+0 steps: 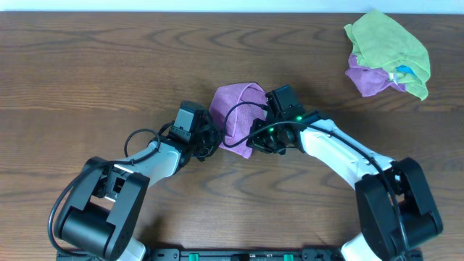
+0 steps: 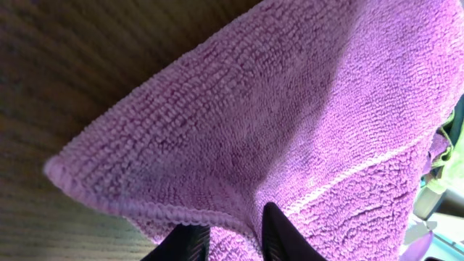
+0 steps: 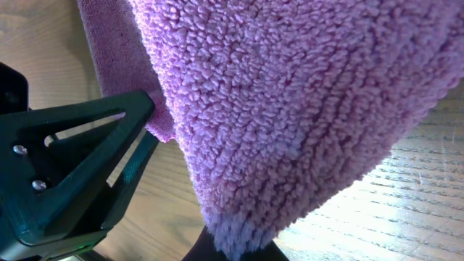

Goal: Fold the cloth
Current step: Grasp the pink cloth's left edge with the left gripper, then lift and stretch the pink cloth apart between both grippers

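A purple cloth (image 1: pixel 233 109) hangs bunched between my two grippers above the middle of the table. My left gripper (image 1: pixel 208 139) is closing on the cloth's hemmed edge; in the left wrist view the cloth (image 2: pixel 290 123) fills the frame and its hem passes between the dark fingers (image 2: pixel 235 235). My right gripper (image 1: pixel 262 125) is shut on another part; in the right wrist view the fluffy cloth (image 3: pixel 290 109) drapes down into the fingers (image 3: pixel 239 250), which are mostly hidden. The left gripper's body (image 3: pixel 65 167) is close beside it.
A heap of a green cloth (image 1: pixel 388 45) over another purple cloth (image 1: pixel 366 78) lies at the back right of the wooden table (image 1: pixel 87 80). The two arms meet close together at the centre.
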